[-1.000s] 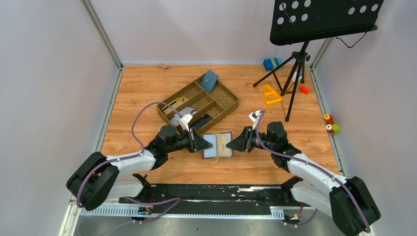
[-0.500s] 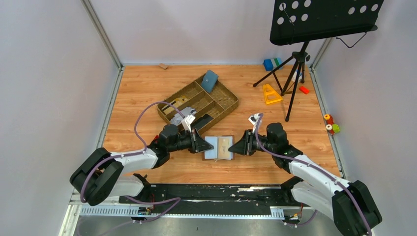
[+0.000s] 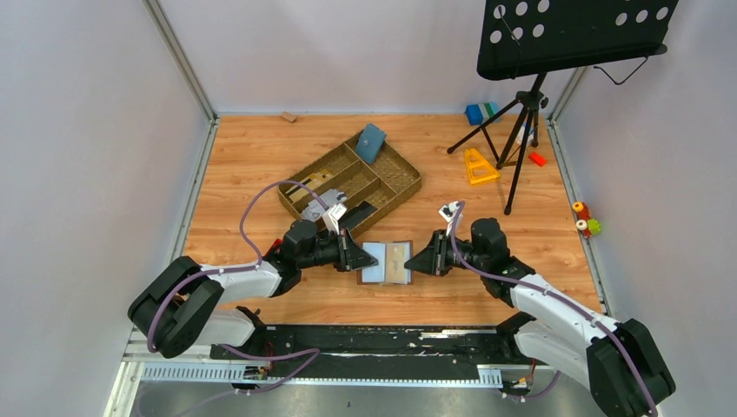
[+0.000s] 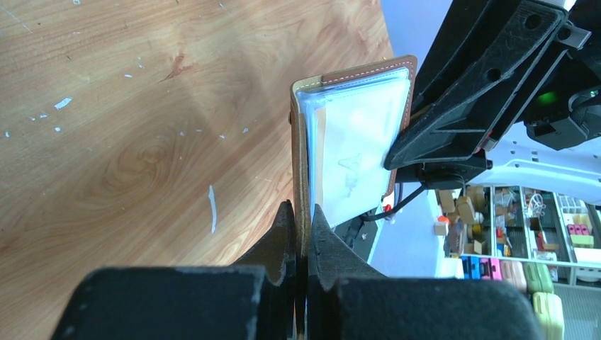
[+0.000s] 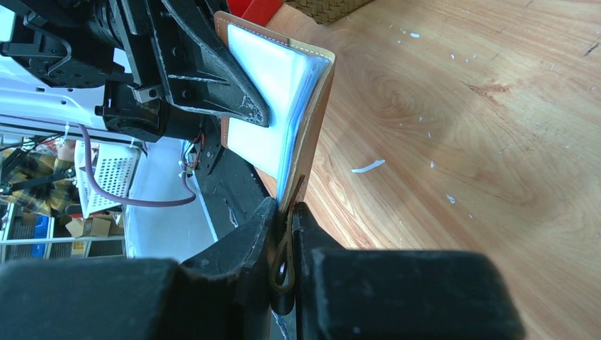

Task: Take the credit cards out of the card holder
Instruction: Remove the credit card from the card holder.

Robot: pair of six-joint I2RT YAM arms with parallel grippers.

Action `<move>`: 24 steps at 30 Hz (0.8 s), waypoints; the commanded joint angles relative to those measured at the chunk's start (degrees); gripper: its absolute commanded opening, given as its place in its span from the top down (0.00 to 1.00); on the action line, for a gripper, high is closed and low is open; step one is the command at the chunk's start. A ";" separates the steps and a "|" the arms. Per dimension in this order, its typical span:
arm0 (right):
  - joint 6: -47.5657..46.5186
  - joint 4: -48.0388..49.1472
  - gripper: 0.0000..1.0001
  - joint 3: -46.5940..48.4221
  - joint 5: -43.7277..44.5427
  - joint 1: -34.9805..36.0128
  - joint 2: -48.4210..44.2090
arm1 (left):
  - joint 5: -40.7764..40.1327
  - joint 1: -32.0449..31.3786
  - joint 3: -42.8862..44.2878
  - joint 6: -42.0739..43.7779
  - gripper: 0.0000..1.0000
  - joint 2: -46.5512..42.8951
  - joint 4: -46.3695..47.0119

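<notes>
**While it is pinched at both edges, a card holder is spread open over a wooden table**

Seen from above, the brown card holder is held above the front middle of the table, between the two arms. The left claw has its fingers pressed together on the edge of the left cover. The right claw pinches the opposite edge, where a thin closing tab hangs between its fingers. Clear shiny sleeves face upward, and a pale card shows through one. The holder is held clear of the wood. Behind it sits a woven tray, with a blue pouch at its far end.
</notes>
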 commanded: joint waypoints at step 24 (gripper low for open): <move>4.18 13.16 1.00 -2.75 -4.24 0.22 -2.98 | 0.47 -2.12 2.14 -0.49 1.00 1.61 5.80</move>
